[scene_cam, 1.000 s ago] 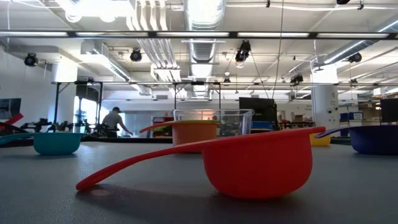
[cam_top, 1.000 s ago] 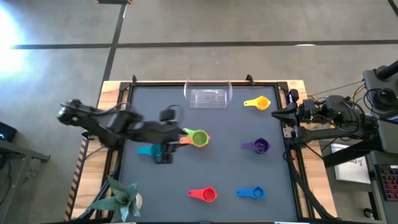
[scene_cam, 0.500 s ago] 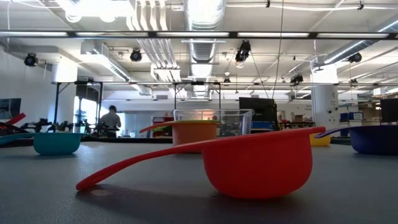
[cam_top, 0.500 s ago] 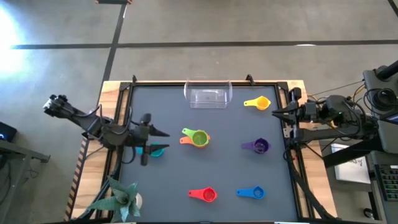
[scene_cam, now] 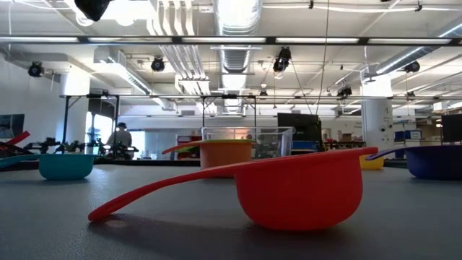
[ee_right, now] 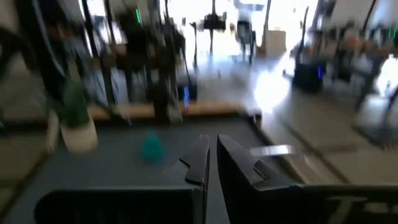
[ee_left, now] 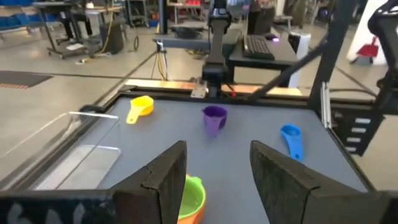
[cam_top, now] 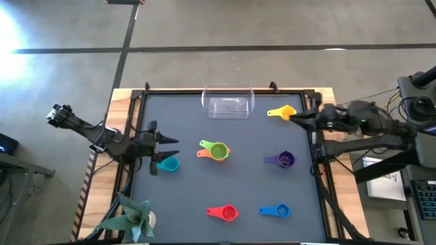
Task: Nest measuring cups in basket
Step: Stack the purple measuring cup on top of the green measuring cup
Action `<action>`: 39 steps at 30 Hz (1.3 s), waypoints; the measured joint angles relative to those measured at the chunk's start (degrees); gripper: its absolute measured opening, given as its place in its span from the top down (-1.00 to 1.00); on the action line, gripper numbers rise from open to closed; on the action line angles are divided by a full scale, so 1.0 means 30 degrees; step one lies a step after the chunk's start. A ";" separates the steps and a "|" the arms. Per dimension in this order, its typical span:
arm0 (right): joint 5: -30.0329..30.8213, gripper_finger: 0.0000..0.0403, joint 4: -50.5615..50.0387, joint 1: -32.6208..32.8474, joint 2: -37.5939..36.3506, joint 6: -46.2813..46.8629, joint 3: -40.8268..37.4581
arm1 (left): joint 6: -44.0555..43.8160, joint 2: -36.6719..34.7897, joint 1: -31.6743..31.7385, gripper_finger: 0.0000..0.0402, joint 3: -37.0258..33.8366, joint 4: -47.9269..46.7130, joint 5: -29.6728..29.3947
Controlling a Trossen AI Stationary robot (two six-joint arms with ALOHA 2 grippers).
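Seven cups lie on the dark table (cam_top: 191,197). The green cup (cam_top: 218,150) sits inside the orange cup (cam_top: 203,154) at mid-table; both show in the left wrist view as green (ee_left: 189,198) inside orange (ee_left: 186,216). The teal cup (cam_top: 167,164), yellow cup (cam_top: 283,112), purple cup (cam_top: 284,160), red cup (cam_top: 225,213) and blue cup (cam_top: 276,211) stand alone. The clear basket (cam_top: 228,104) sits at the far edge with nothing in it. My left gripper (cam_top: 169,140) (ee_left: 214,163) hangs open by the left edge, just beyond the teal cup. My right gripper (cam_top: 294,117) (ee_right: 213,158) is shut, beside the yellow cup.
A green plant (cam_top: 133,216) stands at the table's near left corner. The wooden frame (cam_top: 122,99) borders the table. In the low view the red cup (scene_cam: 299,191) fills the foreground. A person (scene_cam: 119,137) stands far back in the room.
My left gripper has drawn back from the green and orange cups toward the table's left edge, uncovering the teal cup. My right gripper has moved in from the right edge toward the yellow cup. No cup has moved.
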 joint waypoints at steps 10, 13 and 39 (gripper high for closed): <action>0.0656 0.84 -1.2989 0.0192 0.9246 0.1829 0.6230 | 0.0080 -0.0926 0.0000 0.20 -0.0962 0.1335 0.0007; 0.0576 0.76 -1.5455 0.0732 1.1004 0.3071 0.6046 | 0.0085 -0.0787 0.0000 0.20 -0.1090 0.1355 0.0007; -0.1050 -0.02 -1.4163 0.0905 0.9220 0.7270 -0.2420 | 0.0269 0.0222 -0.0007 0.20 -0.1099 0.1643 0.0095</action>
